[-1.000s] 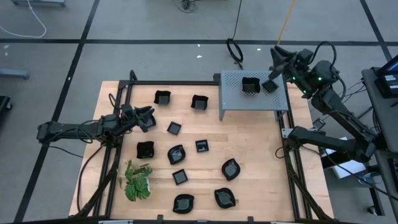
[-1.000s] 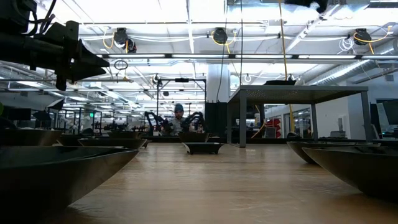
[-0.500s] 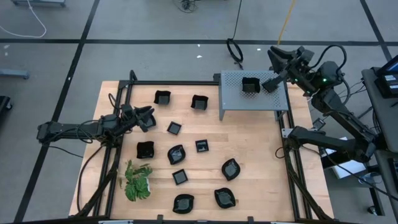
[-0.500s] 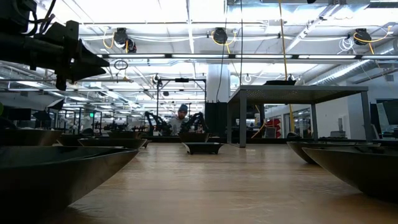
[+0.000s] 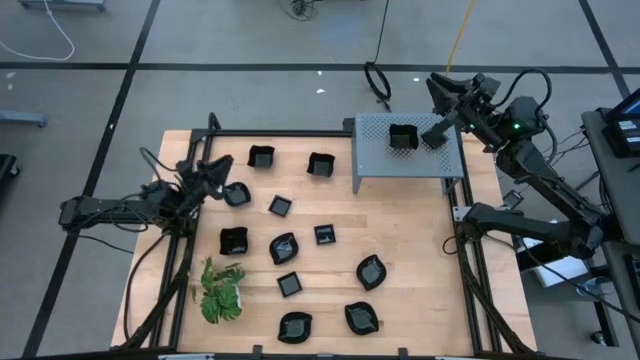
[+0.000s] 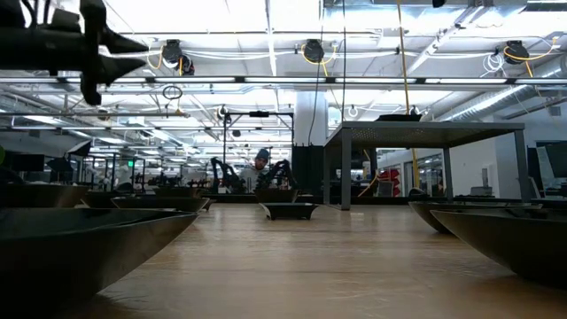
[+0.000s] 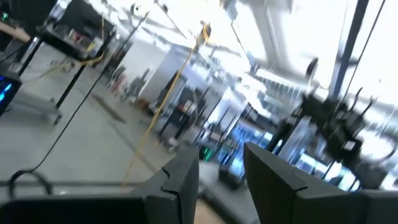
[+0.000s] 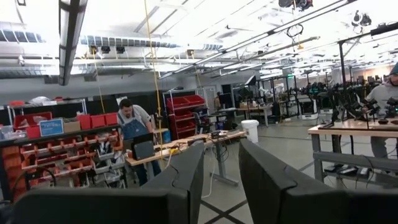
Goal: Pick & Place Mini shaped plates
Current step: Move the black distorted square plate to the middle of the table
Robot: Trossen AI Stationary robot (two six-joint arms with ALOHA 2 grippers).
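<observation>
Several mini shaped plates, small, black and glossy, lie flat on the wooden table (image 5: 410, 230), among them a square one (image 5: 281, 206) and a round one (image 5: 371, 271). Two more plates (image 5: 402, 137) (image 5: 434, 135) rest on the grey perforated box (image 5: 385, 165). My left gripper (image 5: 218, 180) (image 7: 219, 152) hovers open at the table's left side, tipped upward, just beside a round plate (image 5: 237, 194) and clear of it. In the low view the left gripper (image 6: 133, 51) is high above the wood. My right gripper (image 5: 440, 90) (image 8: 221, 146) is open above the box's far right corner, with nothing between its fingers.
A green leafy plant (image 5: 222, 290) stands near the front left corner. Black frame rails (image 5: 190, 250) (image 5: 470, 260) run along the table's left and right sides. Bare wood lies right of the plates (image 5: 420, 290). People stand in the room beyond the table (image 8: 132, 124).
My left gripper has tipped upward and risen, and the round plate beneath it now shows on the table. My right gripper has tipped up a little over the box. No plate has moved.
</observation>
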